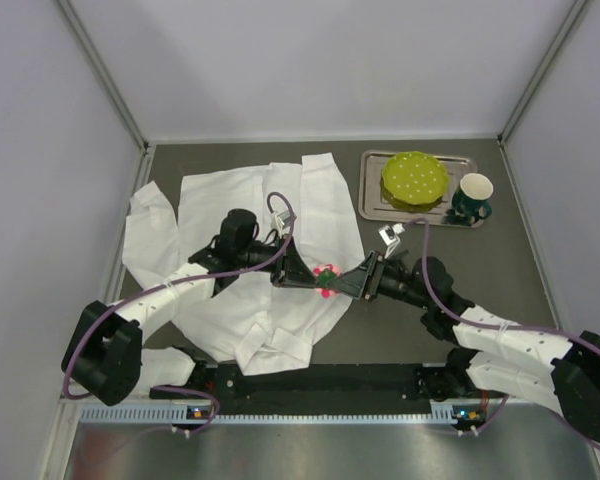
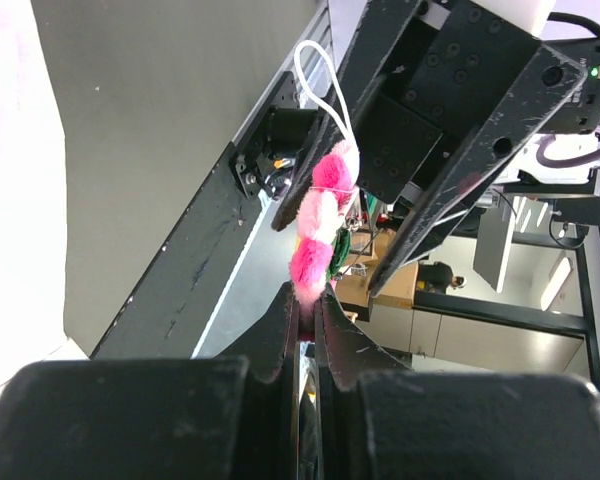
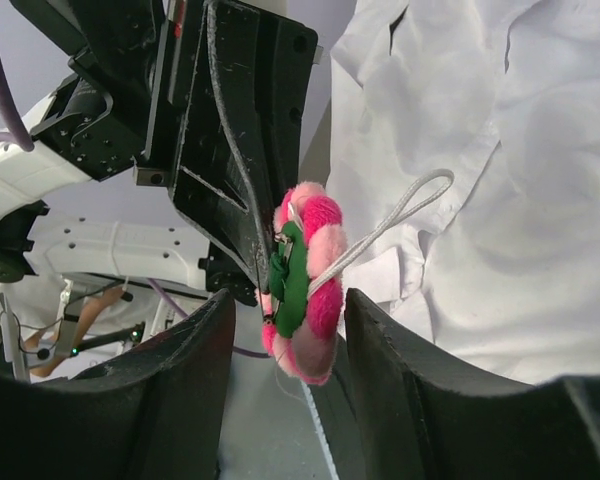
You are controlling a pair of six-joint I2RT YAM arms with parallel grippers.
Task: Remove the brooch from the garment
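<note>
The brooch (image 1: 325, 277), pink and red petals with a green back, hangs in the air over the right edge of the white shirt (image 1: 230, 215). My left gripper (image 1: 310, 277) is shut on its lower petal; in the left wrist view the jaws (image 2: 307, 296) pinch the brooch (image 2: 320, 225). My right gripper (image 1: 344, 283) is open, with one finger on each side of the brooch (image 3: 310, 270) and not touching it. A white cord loop (image 3: 400, 205) hangs from the brooch. The shirt (image 3: 520, 180) lies behind it.
A metal tray (image 1: 372, 196) at the back right holds a green dotted plate (image 1: 415, 177). A teal cup (image 1: 472, 197) stands at its right end. A black rail (image 1: 320, 378) runs along the near edge.
</note>
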